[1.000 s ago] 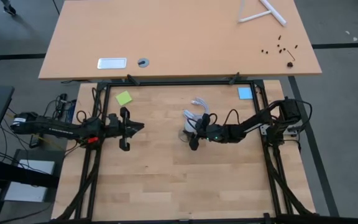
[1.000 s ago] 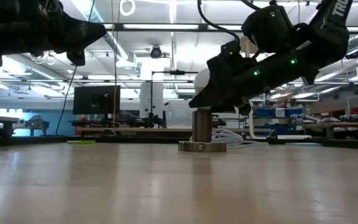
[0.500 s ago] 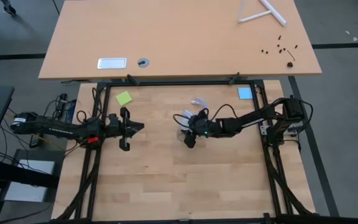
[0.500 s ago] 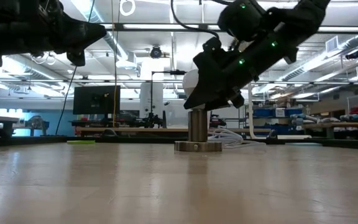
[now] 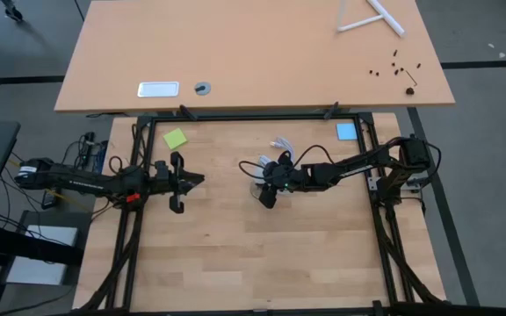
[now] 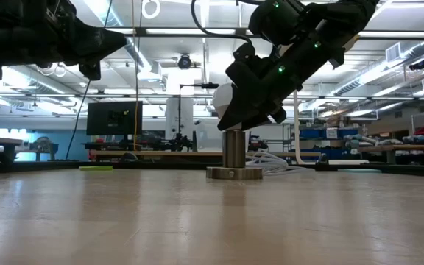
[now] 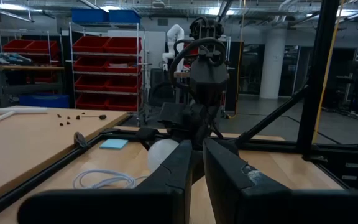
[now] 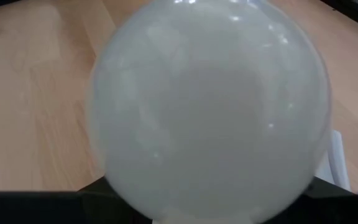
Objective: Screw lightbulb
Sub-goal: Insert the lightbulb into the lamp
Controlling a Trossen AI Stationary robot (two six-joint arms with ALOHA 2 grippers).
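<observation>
- A pale wooden plank table (image 5: 235, 254) framed by black rails is seen from above in the lower half of the high view, with a second, larger tan tabletop (image 5: 253, 53) across the top of that frame.
- In the low view, a workshop hall with ceiling lights, a dark monitor (image 6: 114, 118) at centre left and shelving at the right edge is seen behind the table.
- The small white frosted pear-shaped lightbulb (image 6: 224, 101) is shown slightly right of the centre of the low view, tilted, directly above the grey metal cylindrical socket on a round base (image 6: 234, 156).
- Whether the bulb's screw end touches the socket cannot be told, since it is hidden by the gripper.
- The right gripper (image 5: 271, 182) is placed near the middle of the high view, at the end of the dark right arm (image 5: 350, 165) stretched in from the right edge.
- Its fingers are clamped on the bulb; in the right wrist view the frosted globe (image 8: 210, 106) fills almost the whole frame.
- A coiled white cord (image 5: 281, 145) is seen on the wood just above the socket in the high view.
- The left gripper (image 5: 198, 179) is held well apart at centre left of the high view, pointing toward the bulb, with its fingers (image 7: 166, 180) drawn nearly together on nothing.
- A lime green square note (image 5: 176, 138) and a light blue square note (image 5: 346, 132) are laid near the table's upper edge.
</observation>
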